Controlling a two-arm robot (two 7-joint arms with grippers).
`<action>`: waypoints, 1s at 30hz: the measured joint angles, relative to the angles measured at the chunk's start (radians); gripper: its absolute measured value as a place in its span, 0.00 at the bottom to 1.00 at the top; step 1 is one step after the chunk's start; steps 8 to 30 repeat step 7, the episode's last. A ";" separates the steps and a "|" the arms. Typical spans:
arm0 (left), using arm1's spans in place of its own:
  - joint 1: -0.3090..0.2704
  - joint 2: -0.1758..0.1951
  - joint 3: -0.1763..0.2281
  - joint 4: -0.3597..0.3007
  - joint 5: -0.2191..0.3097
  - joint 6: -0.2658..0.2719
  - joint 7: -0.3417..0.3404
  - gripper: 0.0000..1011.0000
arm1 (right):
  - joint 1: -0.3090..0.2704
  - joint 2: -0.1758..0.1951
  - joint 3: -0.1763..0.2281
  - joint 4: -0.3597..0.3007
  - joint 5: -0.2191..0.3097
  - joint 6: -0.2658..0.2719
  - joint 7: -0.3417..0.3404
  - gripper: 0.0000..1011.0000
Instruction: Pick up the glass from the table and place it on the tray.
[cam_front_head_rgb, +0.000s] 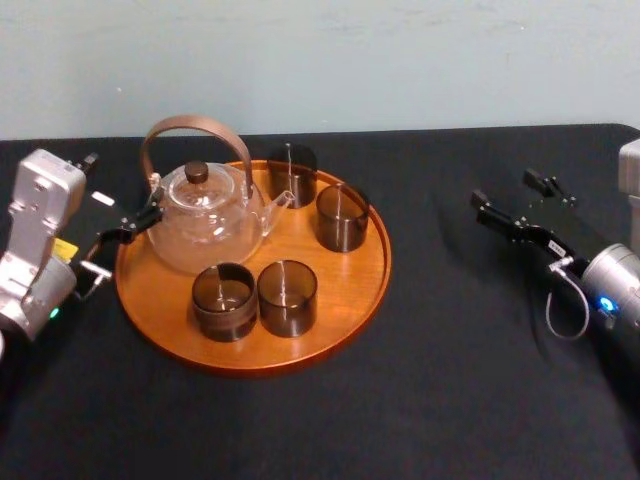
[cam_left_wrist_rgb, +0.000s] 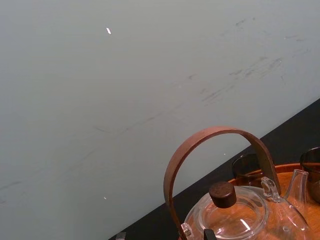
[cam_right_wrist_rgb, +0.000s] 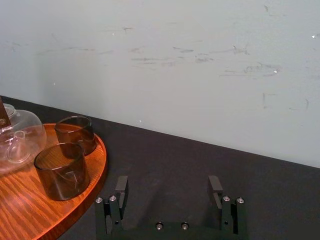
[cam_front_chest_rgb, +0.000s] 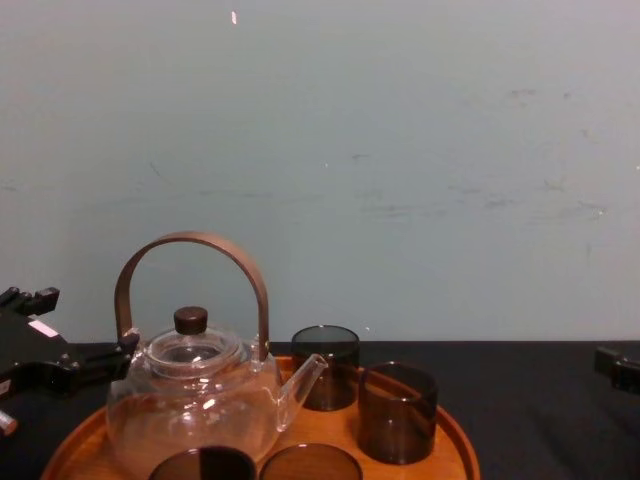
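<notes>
While the right gripper (cam_front_head_rgb: 503, 192) hovers over the table (cam_front_head_rgb: 450, 380), jaws wide and empty, the left gripper (cam_front_head_rgb: 132, 234), also spread and empty, sits at the tray's (cam_front_head_rgb: 372, 272) rim just beside the teapot (cam_front_head_rgb: 205, 228). Four glasses (cam_front_head_rgb: 287, 297) stand on the tray, to the left gripper's right.

Left pincer (cam_front_head_rgb: 138, 223) reaches forward; right pincer (cam_front_head_rgb: 516, 201) spread wide.

1. Chest view: the two glasses (cam_front_chest_rgb: 200, 464) (cam_front_chest_rgb: 310, 462) at the tray's (cam_front_chest_rgb: 455, 440) near edge are cut by the picture's bottom, only rims showing.
2. Right wrist view: the teapot (cam_right_wrist_rgb: 20, 140) is half cut off.
</notes>
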 joint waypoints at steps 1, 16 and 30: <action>0.000 0.000 0.000 0.000 0.000 0.000 0.000 1.00 | 0.000 0.000 0.000 0.000 0.000 0.000 0.000 0.99; 0.000 0.000 0.000 0.000 0.000 0.000 0.000 1.00 | 0.000 0.000 -0.001 -0.001 0.000 0.001 0.001 0.99; 0.000 0.000 0.000 0.000 0.000 0.000 0.000 1.00 | 0.000 0.000 -0.001 -0.001 0.000 0.001 0.001 0.99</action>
